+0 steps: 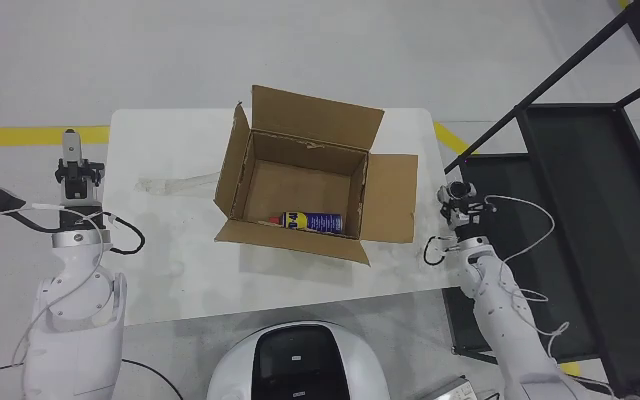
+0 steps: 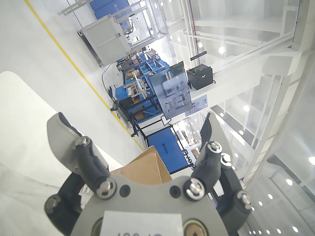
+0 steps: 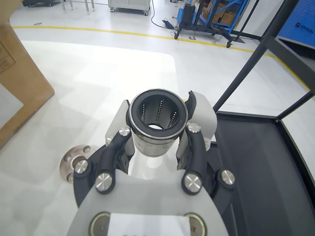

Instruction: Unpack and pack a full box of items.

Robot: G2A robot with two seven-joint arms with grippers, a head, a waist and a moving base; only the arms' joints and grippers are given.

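An open cardboard box (image 1: 300, 180) stands in the middle of the white table (image 1: 160, 260), and its side shows again as the box (image 2: 145, 165) and the box (image 3: 17, 74). A blue and yellow spray can (image 1: 310, 219) lies on the box floor by the near wall. At the table's left edge my left gripper (image 1: 77, 175) (image 2: 134, 119) is open and holds nothing. My right gripper (image 1: 462, 200) (image 3: 157, 101) hangs at the table's right edge, shut on a metal linear bearing (image 3: 157, 121) whose black open end faces the camera.
A crumpled clear plastic film (image 1: 175, 185) lies on the table left of the box. A round metal flange (image 3: 73, 163) with bolt holes shows beside the right gripper. A black metal cart (image 1: 570, 200) (image 3: 258, 160) stands against the table's right side.
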